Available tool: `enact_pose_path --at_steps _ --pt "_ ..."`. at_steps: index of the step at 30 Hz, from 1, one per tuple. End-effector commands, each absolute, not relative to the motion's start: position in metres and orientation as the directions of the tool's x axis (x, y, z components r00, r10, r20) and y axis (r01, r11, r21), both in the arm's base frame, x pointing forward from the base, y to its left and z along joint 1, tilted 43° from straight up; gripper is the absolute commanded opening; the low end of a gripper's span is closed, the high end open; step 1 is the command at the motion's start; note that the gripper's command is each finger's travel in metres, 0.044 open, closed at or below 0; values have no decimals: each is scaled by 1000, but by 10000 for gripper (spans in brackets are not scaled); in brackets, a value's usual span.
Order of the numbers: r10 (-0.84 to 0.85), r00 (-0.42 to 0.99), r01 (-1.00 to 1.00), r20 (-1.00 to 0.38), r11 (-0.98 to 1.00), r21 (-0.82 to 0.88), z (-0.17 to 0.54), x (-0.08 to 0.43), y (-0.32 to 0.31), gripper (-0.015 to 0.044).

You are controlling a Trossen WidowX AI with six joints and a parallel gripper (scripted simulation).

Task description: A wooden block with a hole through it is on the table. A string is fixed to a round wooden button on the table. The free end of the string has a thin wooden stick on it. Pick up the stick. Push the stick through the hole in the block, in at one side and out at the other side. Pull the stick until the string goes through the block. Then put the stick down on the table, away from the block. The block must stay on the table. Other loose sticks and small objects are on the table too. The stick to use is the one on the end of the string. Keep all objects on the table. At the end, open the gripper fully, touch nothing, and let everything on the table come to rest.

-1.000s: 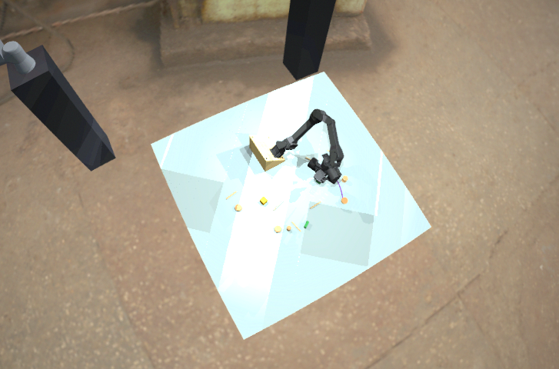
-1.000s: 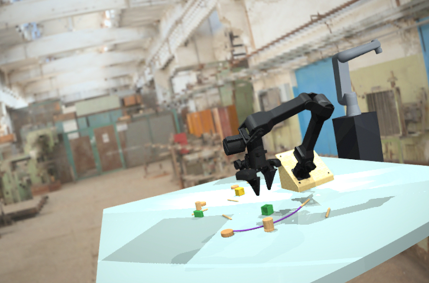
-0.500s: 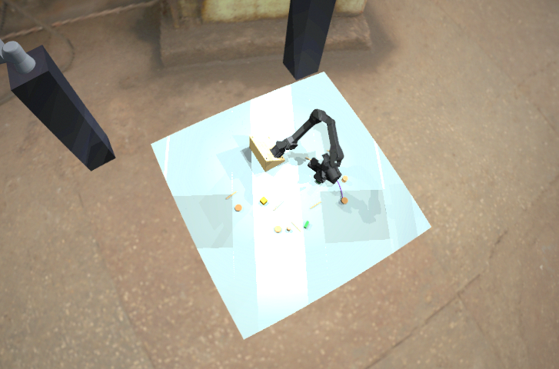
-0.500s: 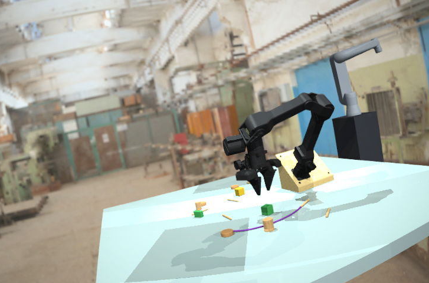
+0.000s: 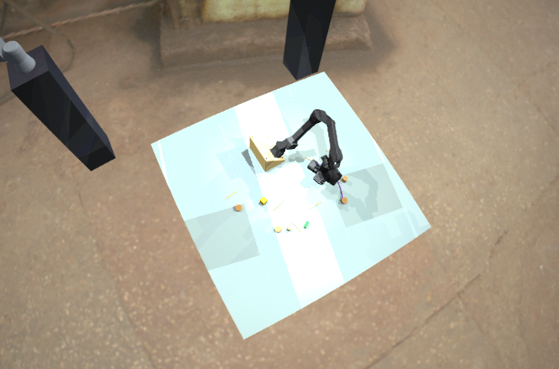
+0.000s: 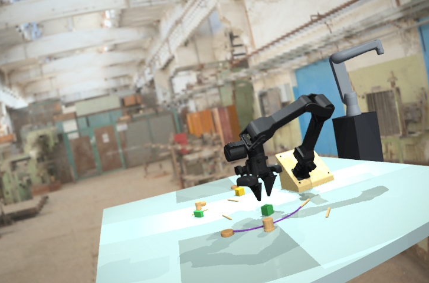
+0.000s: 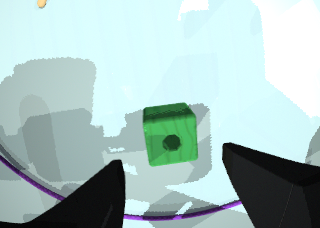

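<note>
The green block with the hole [image 6: 267,210] [image 7: 172,125] sits on the table. My gripper [image 5: 314,172] [image 6: 264,197] [image 7: 173,160] is partly open, pointing down above it. In the wrist view the block lies between and beyond the fingertips, with its hole facing up toward the camera; the gripper hides it in the top view. The purple string [image 5: 341,190] [image 6: 248,229] [image 7: 155,218] curves past the block from the round button [image 5: 344,200] [image 6: 226,233]. The stick on its free end [image 5: 307,158] [image 6: 305,203] lies on the table toward the arm's base. Nothing is held.
A wooden cylinder [image 5: 344,178] [image 6: 268,224] stands close beside the string. A loose stick [image 6: 327,212] lies beyond the string's stick. A yellow cube [image 5: 263,200] [image 6: 239,191], a smaller green piece [image 5: 306,224] [image 6: 198,213] and several sticks and discs lie farther off. A wooden wedge [image 6: 321,170] carries the arm.
</note>
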State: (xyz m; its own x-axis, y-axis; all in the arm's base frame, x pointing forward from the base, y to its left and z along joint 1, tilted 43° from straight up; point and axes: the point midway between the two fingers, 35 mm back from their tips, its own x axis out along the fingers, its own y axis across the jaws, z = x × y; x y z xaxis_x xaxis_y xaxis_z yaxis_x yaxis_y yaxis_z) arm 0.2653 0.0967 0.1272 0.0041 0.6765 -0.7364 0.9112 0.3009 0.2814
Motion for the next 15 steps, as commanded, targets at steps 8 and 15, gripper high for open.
enact_pose_path --at_steps 8,15 --pt "680 -1 915 -733 297 275 112 264 110 244" --pt "681 -1 915 -732 297 275 104 263 118 244"
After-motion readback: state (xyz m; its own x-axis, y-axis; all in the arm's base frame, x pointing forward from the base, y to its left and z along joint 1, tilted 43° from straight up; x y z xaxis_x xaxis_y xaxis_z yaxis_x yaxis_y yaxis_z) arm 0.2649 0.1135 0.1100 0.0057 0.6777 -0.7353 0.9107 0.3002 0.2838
